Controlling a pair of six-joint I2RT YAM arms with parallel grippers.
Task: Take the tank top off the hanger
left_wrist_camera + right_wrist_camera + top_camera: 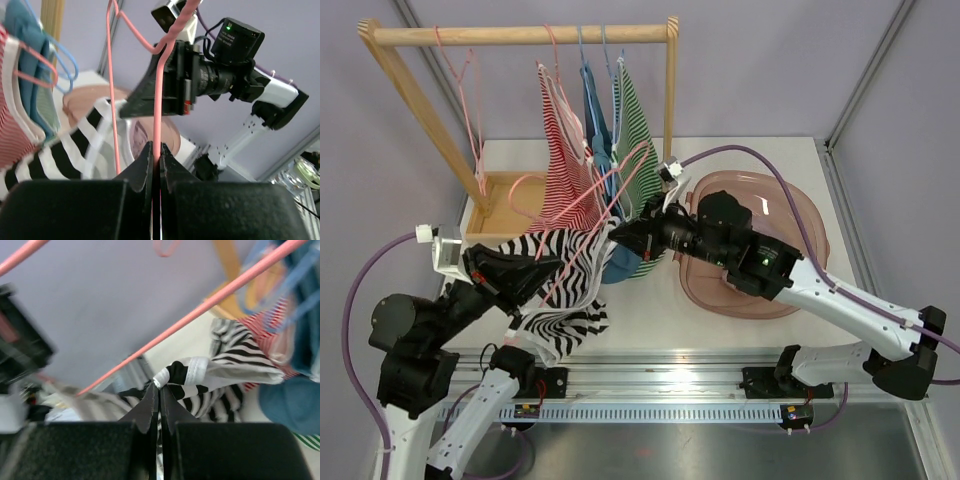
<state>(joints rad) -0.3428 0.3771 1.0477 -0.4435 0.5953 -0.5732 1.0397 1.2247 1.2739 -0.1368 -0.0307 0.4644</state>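
Mid-strip, as I read it; hanger (pixel 158 110) is off the rack (pixel 520 35) and held in the air just in front of it, on my bases' side; the tank top (pixel 565 320) is draped on it as far as I can tell, with most of the cloth sagging below my left gripper (pixel 156 150); left jaws are fully closed on the pink hanger wire, which runs up from between them; right gripper (pixel 159 390) is closed too, pinching the white-trimmed edge of a strap (pixel 192 371), in front of the rack's right post; whether that strap has cleared the hanger end I can't tell, no view shows the shoulder clearly; other tops (pixel 570 150) on the rack hang right behind the hanger; next move, my call: left keeps the hanger fixed, right drags the strap out along the hanger arm and off its tip, away from the rack; needs a firm pinch on thin trim and a path that doesn't hook the other tops; risks: trim slips out, or the hanger twists in the left pinch
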